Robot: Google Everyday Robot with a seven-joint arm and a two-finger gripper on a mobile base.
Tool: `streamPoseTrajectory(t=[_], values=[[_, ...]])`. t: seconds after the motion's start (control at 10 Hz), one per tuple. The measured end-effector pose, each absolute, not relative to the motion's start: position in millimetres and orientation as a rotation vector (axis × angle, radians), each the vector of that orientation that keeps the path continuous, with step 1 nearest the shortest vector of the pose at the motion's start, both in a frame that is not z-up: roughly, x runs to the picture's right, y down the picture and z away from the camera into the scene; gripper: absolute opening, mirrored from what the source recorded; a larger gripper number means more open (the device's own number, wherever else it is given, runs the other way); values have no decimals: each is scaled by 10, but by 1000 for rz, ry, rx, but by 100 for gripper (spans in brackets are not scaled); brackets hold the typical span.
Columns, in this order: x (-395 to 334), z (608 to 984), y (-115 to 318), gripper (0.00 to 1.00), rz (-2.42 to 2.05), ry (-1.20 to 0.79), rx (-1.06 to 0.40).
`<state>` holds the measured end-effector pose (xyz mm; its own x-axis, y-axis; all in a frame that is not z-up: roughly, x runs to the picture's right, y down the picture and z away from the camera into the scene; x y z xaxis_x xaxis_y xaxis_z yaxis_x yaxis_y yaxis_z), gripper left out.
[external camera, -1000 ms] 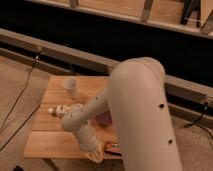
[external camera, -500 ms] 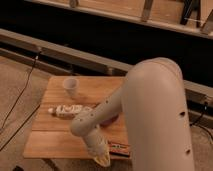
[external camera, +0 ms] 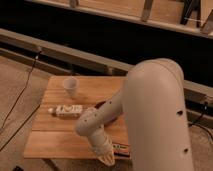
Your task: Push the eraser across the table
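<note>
Tool point(external camera: 107, 158) closed tight, low at desk point(external camera: 50, 135) front edge. Eraser point(external camera: 123, 148) just right of tool, long side running left-right.

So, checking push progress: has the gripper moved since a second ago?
Yes. The gripper, at the light-brown wooden table's near edge, has shifted right, away from the white labelled bottle, towards the dark orange-edged eraser.

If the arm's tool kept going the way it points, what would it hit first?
Probably the table; the tool hangs at its near edge, beside the eraser. Depth unclear.
</note>
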<state>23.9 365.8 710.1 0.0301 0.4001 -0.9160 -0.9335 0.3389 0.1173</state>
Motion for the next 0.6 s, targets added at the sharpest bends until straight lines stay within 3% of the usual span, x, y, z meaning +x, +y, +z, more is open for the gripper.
streamPoseTrajectory(t=[0.6], values=[[473,7256,3549,0,1142,1101,-577]])
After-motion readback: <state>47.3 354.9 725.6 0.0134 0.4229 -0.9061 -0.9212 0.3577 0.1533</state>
